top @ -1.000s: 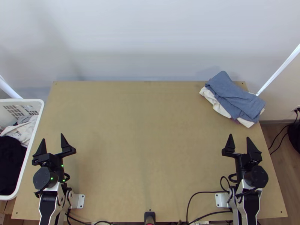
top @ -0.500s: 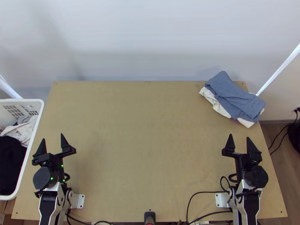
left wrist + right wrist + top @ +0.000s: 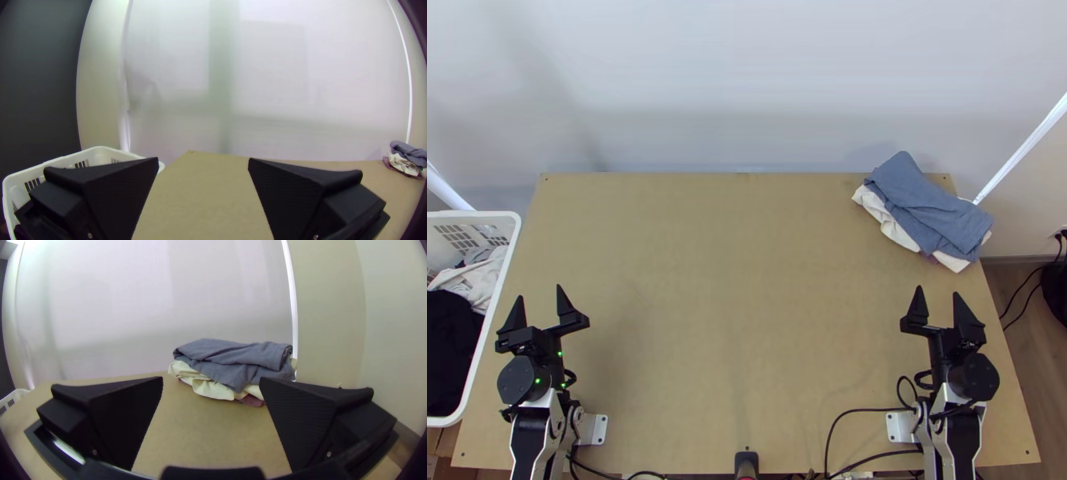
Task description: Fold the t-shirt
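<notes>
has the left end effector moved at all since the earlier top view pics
No. In the top view, the open left end effector sits in the same place beside the white basket as in both earlier pictures, with no visible shift either way.

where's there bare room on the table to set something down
The light wooden table is bare across its middle and far left, between the black left gripper and black right gripper and up to the far edge. It's crowded far right, where blue-grey cloth lies over cream cloth, and near right, with black cables.
</notes>
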